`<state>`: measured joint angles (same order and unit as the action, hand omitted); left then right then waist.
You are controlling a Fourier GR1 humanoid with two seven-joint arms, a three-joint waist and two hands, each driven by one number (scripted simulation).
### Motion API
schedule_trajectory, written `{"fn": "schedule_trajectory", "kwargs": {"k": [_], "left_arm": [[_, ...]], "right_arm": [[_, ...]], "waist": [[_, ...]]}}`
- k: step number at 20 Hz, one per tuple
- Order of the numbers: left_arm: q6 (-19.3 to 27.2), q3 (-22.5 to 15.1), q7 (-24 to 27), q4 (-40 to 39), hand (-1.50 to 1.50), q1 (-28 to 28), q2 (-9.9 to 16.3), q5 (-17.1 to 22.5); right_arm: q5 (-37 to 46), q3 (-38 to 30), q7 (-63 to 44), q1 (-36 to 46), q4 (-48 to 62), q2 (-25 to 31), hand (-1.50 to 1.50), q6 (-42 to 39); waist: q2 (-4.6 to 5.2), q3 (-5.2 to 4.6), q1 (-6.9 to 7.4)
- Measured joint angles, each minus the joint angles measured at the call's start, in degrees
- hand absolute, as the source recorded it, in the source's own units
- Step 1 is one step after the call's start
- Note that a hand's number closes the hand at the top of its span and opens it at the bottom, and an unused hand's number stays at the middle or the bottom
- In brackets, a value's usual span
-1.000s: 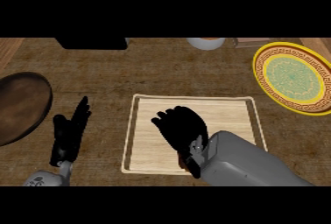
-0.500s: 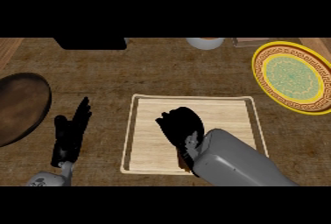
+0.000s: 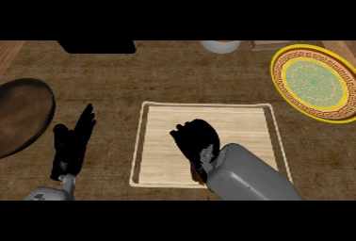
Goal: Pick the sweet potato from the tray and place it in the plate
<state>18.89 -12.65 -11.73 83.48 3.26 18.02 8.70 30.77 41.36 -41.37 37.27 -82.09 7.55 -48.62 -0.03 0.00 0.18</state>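
Dark wood-grain surface (image 3: 173, 75) runs under everything, with a pale wooden tray (image 3: 246, 117) set squarely in the middle and a yellow-rimmed green plate (image 3: 313, 82) off toward the far right corner. From where I stand, the right hand (image 3: 197, 139) is down on the tray with its fingers curled under, clenched over a spot near the tray's middle. The sweet potato must be beneath it, since I can see none of it elsewhere on the tray; a thin brownish sliver by the wrist may be part of it, though I cannot be sure. So the hand looks to be closing on it, but whether it truly holds it is hidden.

Over at the lower left, the left hand (image 3: 73, 143) rests on the surface, fingers straight and released, clear of the work. A brown dish (image 3: 21, 117) sits at the left edge. Between tray and plate lies bare wood, so the carry looks unobstructed once the tray's raised lip is cleared.
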Motion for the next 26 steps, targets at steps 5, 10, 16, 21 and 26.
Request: {"fn": "schedule_trajectory", "kwargs": {"k": [5, 10, 16, 21, 26], "left_arm": [[-1.47, 1.28, 1.34, -0.37, 0.00, -0.95, -1.17, -1.36], [-2.33, 2.23, 0.50, 0.88, 0.00, -1.98, -2.10, -2.86], [-2.66, 3.34, -0.17, 0.06, 0.00, -0.94, -3.61, -4.39], [-4.56, 4.80, 0.60, -0.48, 0.00, -1.44, -3.95, -4.66], [-4.72, 4.94, -0.19, 0.16, 0.00, -1.38, -4.51, -5.59]], "right_arm": [[4.41, -0.89, 2.38, -0.94, 2.97, -2.30, -1.50, -0.50], [8.95, -1.17, 5.16, -2.77, 4.53, -2.94, 1.50, -0.62], [14.53, -0.10, 12.19, -2.42, 4.87, -1.83, 1.50, 0.99], [18.96, 0.07, 18.01, -2.69, 4.38, -0.62, 1.50, 3.31], [23.85, -1.20, 19.17, -1.79, 4.59, -0.84, 1.50, 9.44]], "waist": [[0.02, 0.00, 0.08], [0.02, 0.01, 0.09], [-0.32, 0.00, 0.07], [-0.28, 0.04, 0.18], [-0.06, 0.03, 0.13]]}}
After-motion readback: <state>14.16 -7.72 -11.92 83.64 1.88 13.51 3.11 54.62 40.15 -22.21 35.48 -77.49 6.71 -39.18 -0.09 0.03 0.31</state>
